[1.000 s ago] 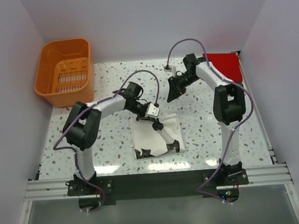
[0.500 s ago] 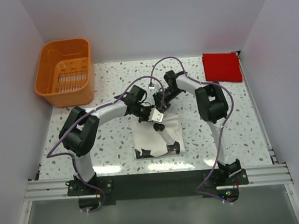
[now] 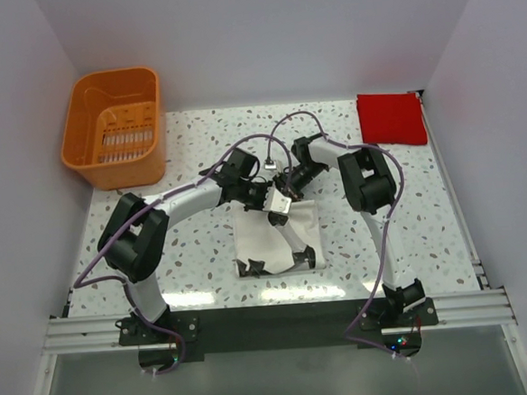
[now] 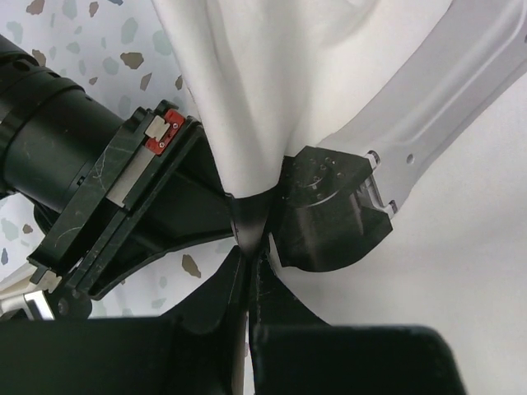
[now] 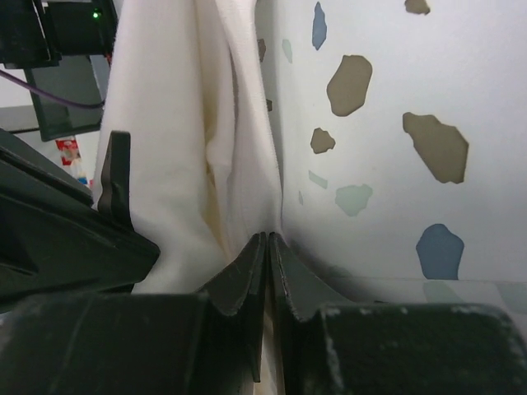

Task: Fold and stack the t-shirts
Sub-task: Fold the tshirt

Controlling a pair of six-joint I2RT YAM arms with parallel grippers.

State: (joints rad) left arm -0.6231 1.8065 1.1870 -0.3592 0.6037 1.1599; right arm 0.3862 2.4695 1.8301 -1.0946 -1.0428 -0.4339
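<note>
Where the two arms meet at mid-table, the left claw (image 4: 249, 247) is clenched on a bunched fold of the white tee (image 3: 253, 236), its black fingers pressed together with soft cloth welling up out of them in a smooth gathered ridge. Just beside it, touching the same far edge of the cloth, the right claw (image 5: 268, 247) is likewise closed, its fingertips nipping a thin doubled hem that rises in long soft pleats above them.

From both claws the tee runs toward the arm bases as a flat, roughly square fold on the table (image 3: 187, 135), a pale glossy surface flecked with grey, brown and blue chips. A flat grey-and-black shape lies across the cloth on the near side of the claws; it may be a print, though the view is too poor to be sure.

Well apart from the right claw, off to its far right, the red tee (image 3: 390, 118) lies as a neat flat square. Far to the left of the left claw stands the basket (image 3: 87, 154), orange slotted plastic with rounded corners.
</note>
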